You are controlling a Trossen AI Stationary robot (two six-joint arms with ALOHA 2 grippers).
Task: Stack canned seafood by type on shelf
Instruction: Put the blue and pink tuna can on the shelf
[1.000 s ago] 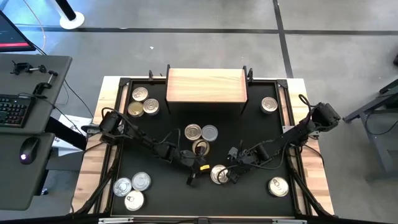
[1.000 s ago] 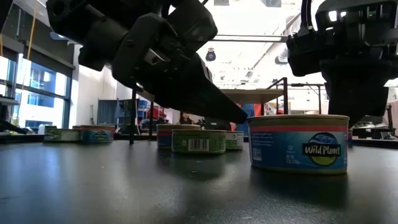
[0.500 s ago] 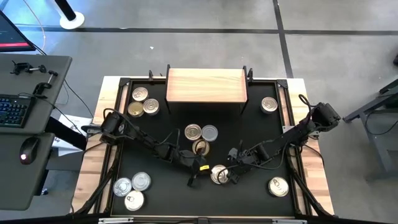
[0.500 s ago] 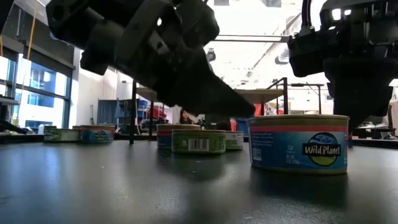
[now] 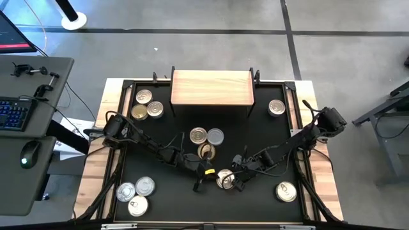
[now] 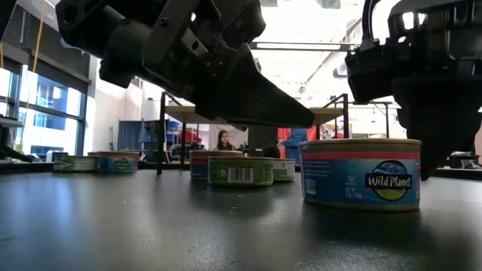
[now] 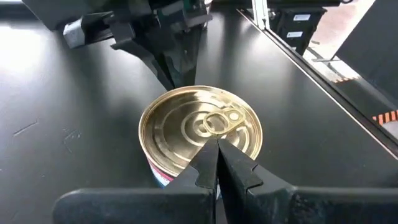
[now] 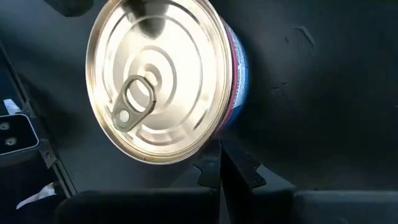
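Observation:
A gold-topped tin [image 5: 223, 179] with a blue and pink label [image 6: 361, 175] stands upright on the black table, near its front middle. My left gripper [image 7: 216, 146] is shut and hovers just above the lid's left edge, its tip [image 6: 305, 119] clear of the lid. My right gripper [image 8: 219, 155] is shut and points down beside the tin's right side [image 6: 431, 162]. The shelf [image 5: 211, 87], pale wood, stands at the far middle with nothing on its top. Three more tins [image 5: 206, 142] sit close together between the shelf and the grippers. My right gripper's shut fingertips [image 8: 214, 163] stand close by the lower side wall of the gold-topped tin [image 8: 239, 93], coming slanting down from the table's right. I cannot tell whether they touch it. The tin rests flat on the table.
Three tins [image 5: 146, 105] sit at the far left beside the shelf and three [image 5: 136, 194] at the near left. Single tins stand at the far right [image 5: 276, 107] and the near right [image 5: 286, 191]. A raised frame [image 5: 300, 153] borders the table.
My left gripper has tipped its shut fingers up toward level, so the tip now stands higher above the gold-topped tin's lid than before. The tin has stayed in place.

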